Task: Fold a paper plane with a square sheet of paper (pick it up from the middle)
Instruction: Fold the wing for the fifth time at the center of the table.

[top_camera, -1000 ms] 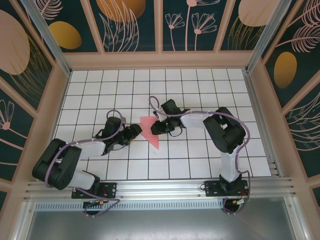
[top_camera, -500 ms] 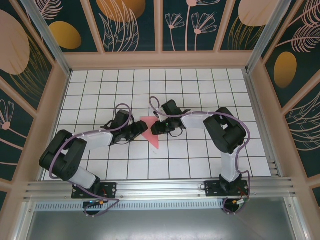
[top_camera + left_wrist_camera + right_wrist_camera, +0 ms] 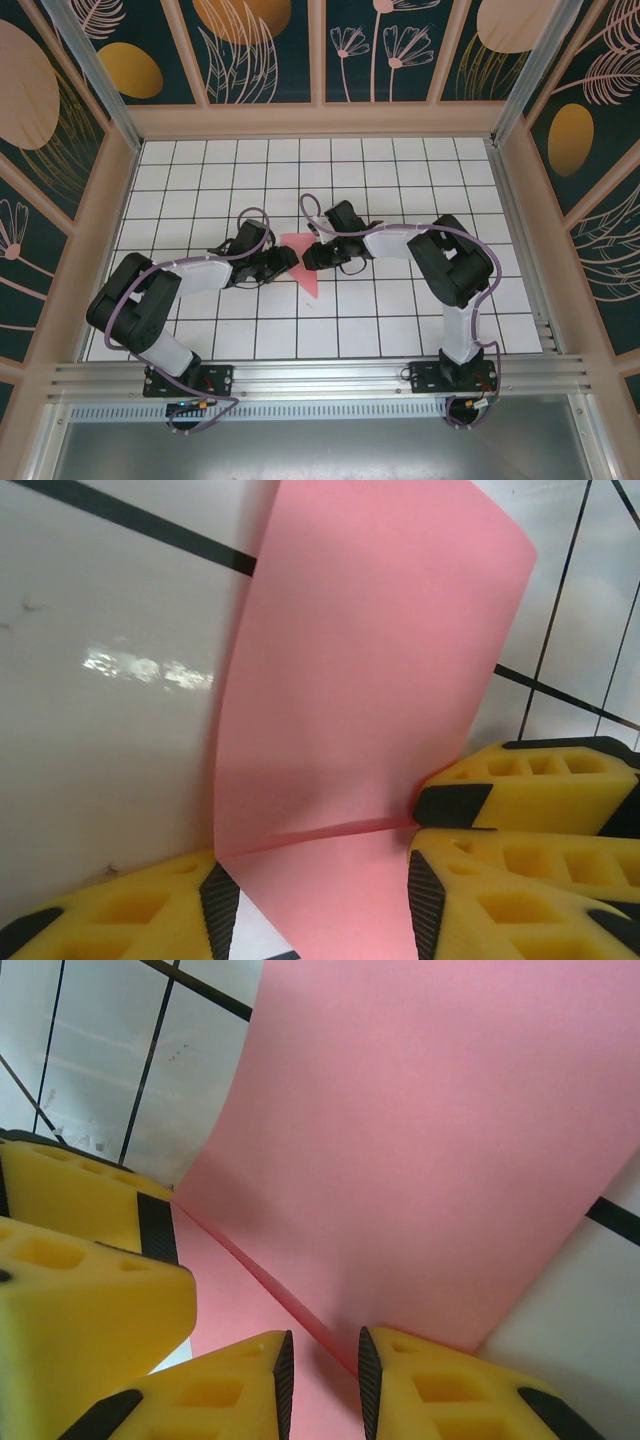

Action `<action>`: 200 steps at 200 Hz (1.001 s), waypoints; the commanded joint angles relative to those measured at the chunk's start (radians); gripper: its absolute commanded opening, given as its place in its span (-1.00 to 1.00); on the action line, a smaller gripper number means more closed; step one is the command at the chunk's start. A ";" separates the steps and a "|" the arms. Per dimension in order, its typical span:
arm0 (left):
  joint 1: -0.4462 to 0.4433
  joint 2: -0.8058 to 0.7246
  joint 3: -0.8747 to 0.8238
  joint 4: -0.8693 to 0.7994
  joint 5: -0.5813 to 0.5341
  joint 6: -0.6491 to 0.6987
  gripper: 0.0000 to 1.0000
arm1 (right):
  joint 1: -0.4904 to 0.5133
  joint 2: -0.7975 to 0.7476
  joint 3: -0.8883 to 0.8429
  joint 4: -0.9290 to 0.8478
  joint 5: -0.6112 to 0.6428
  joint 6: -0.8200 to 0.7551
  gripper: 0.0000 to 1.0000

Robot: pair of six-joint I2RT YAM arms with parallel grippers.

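The pink square sheet of paper (image 3: 298, 247) lies partly folded at mid-table, tapering to a point at its near end. One flap (image 3: 370, 680) stands up from a crease. My left gripper (image 3: 287, 262) is at the sheet's left edge. It (image 3: 320, 900) is open, and the flat layer lies between its fingers. My right gripper (image 3: 308, 256) is at the sheet's right side. Its jaws (image 3: 322, 1375) stand a narrow gap apart, with the crease of the sheet (image 3: 430, 1140) running into that gap. The right gripper's fingers (image 3: 540, 780) meet the crease's end. The paper plane is not finished yet.
The white grid table (image 3: 400, 170) is boxed in by a wooden frame (image 3: 320, 120) and patterned walls. An aluminium rail (image 3: 320, 375) runs along the near edge. Both arms reach inward and their grippers nearly touch over the paper.
My left gripper has swung right, from just left of the sheet to slightly over its left edge. The right arm and the paper have stayed put.
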 commanded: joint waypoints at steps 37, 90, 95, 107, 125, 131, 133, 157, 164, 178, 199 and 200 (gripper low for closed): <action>-0.007 -0.055 -0.085 0.201 0.025 -0.084 -0.21 | -0.025 -0.017 -0.041 -0.019 -0.002 0.001 -0.44; -0.007 -0.060 -0.116 0.227 0.015 -0.073 -0.53 | -0.033 -0.036 -0.045 -0.004 -0.030 0.023 -0.44; -0.006 -0.061 -0.117 0.224 0.010 -0.070 -0.60 | -0.035 -0.042 -0.045 -0.002 -0.031 0.029 -0.44; -0.006 -0.060 -0.121 0.223 0.000 -0.066 -0.71 | -0.038 -0.063 -0.046 0.001 -0.028 0.040 -0.42; -0.007 -0.060 -0.123 0.222 -0.013 -0.065 -0.83 | -0.041 -0.108 -0.055 0.012 -0.010 0.060 -0.37; -0.007 -0.059 -0.124 0.224 -0.017 -0.064 -0.86 | -0.041 -0.126 -0.063 0.016 0.005 0.066 -0.35; -0.007 -0.060 -0.125 0.223 -0.020 -0.064 -0.87 | -0.041 -0.132 -0.065 0.018 0.011 0.069 -0.34; -0.008 -0.069 -0.132 0.236 -0.037 -0.068 -0.95 | -0.028 -0.200 -0.111 0.035 0.116 0.082 -0.24; -0.008 -0.076 -0.131 0.240 -0.043 -0.072 -0.96 | -0.018 -0.220 -0.129 0.044 0.162 0.084 -0.20; -0.008 -0.088 -0.135 0.250 -0.053 -0.088 -0.99 | 0.009 -0.254 -0.171 0.070 0.252 0.087 -0.12; -0.011 -0.116 -0.143 0.261 -0.074 -0.113 -1.00 | 0.052 -0.311 -0.231 0.122 0.385 0.093 0.01; -0.011 -0.117 -0.144 0.261 -0.076 -0.115 -1.00 | 0.054 -0.313 -0.235 0.125 0.390 0.093 0.02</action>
